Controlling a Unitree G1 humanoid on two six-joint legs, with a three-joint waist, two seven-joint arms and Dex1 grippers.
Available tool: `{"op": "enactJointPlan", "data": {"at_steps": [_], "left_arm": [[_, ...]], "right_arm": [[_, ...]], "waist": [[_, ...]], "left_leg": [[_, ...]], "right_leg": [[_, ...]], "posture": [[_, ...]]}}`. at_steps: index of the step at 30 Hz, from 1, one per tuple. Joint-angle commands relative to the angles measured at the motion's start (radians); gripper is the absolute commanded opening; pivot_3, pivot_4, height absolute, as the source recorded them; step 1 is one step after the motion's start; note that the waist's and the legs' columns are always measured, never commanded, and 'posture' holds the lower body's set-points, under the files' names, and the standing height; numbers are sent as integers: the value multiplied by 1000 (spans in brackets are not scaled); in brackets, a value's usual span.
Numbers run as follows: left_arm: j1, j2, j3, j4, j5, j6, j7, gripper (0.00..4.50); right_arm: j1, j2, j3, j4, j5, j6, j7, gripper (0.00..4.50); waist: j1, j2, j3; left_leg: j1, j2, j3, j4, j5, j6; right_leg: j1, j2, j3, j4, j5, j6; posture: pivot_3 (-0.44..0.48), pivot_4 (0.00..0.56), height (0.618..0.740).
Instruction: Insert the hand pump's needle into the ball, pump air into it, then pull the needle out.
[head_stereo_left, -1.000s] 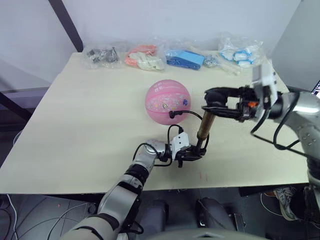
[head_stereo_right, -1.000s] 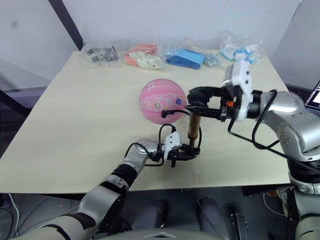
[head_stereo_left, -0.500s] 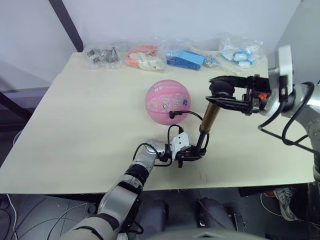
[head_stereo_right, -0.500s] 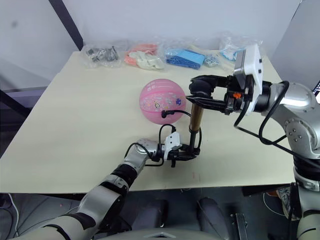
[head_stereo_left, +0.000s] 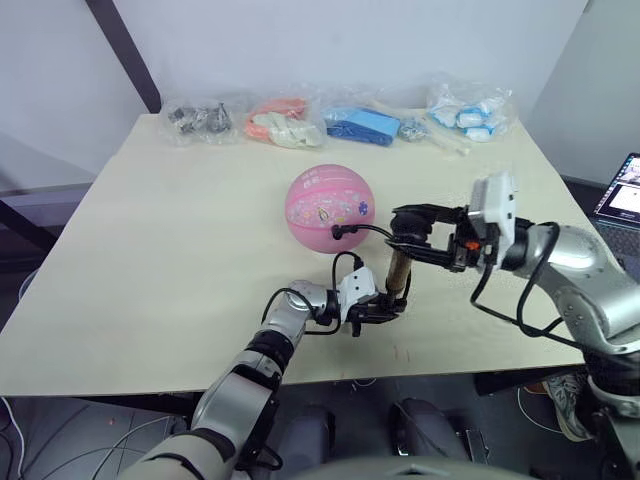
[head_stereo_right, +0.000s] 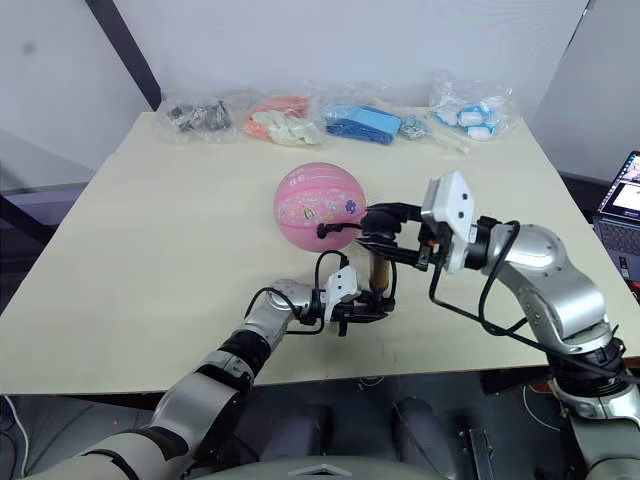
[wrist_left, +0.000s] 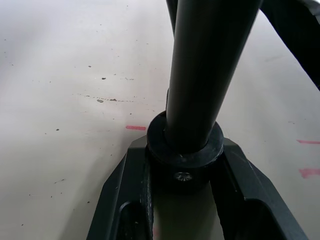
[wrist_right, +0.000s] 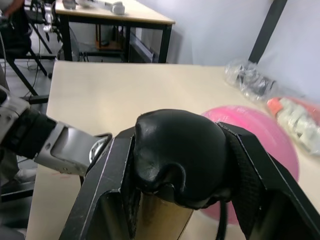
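Ball (head_stereo_left: 331, 207) sits pink near the middle of the bench (head_stereo_left: 150, 260) in the left eye view, with the needle (head_stereo_left: 338, 231) end of the black hose (head_stereo_left: 375, 229) at its lower near side, apparently seated in the valve. Just in front, the hand pump (head_stereo_left: 398, 270) stands upright. The left gripper (head_stereo_left: 378, 309) is clenched on its black base, and the right gripper (head_stereo_left: 408, 232) clasps the T-handle on top. Half a second ago that handle stood high and much more of the bronze barrel showed; now the handle is pressed low, so I judge a downstroke has just pushed air in. The whole picture has also shifted a little, which is the camera, not the things.

From the right eye view the same holds: the right gripper (head_stereo_right: 378, 231) sits low over the short show of barrel, beside the ball (head_stereo_right: 317, 206). Bagged parts (head_stereo_right: 365, 121) lie along the far edge, side by side.

Looking from the left wrist, the dark shaft of the pump (wrist_left: 207, 75) rises from a black collar pinched between that gripper's fingers (wrist_left: 125, 195), resting on the bench.

Seen from the right wrist, the black handle (wrist_right: 180, 155) is held between the fingers (wrist_right: 107, 195), the ball (wrist_right: 260, 135) behind it. More strokes likely follow before pulling the needle.
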Motion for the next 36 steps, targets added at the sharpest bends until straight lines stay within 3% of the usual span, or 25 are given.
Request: {"op": "enactJointPlan", "data": {"at_steps": [1,14,23,27,36], "left_arm": [[37,19,-16,60,27,45,-4,1073],[35,17,-17,61,27,44,-3,1073],[36,18,-16,62,28,44,-6,1073],[36,17,-19,62,26,43,-6,1073],[36,17,-21,63,24,43,-7,1073]], "right_arm": [[75,4,118,83,-82,21,19,1943],[131,30,145,140,-154,-47,43,1943],[-11,-4,-16,3,35,75,72,1943],[-122,-30,-112,-38,154,174,61,1943],[-288,-82,-255,-36,322,298,24,1943]], "waist": [[0,0,0],[0,0,0],[1,3,7],[3,5,8],[8,4,10]], "left_leg": [[0,0,0,0,0,0],[0,0,0,0,0,0],[-4,-1,0,-1,0,0],[-15,-2,-1,1,0,0],[-19,-5,-1,3,0,0]], "right_leg": [[0,0,0,0,0,0],[0,0,0,0,0,0],[-2,-1,0,-2,0,0],[-12,-1,-1,-2,1,0],[-16,-3,0,0,1,0]], "posture": [[0,150,740],[0,150,740],[0,150,740],[0,150,740],[0,150,740]]}}
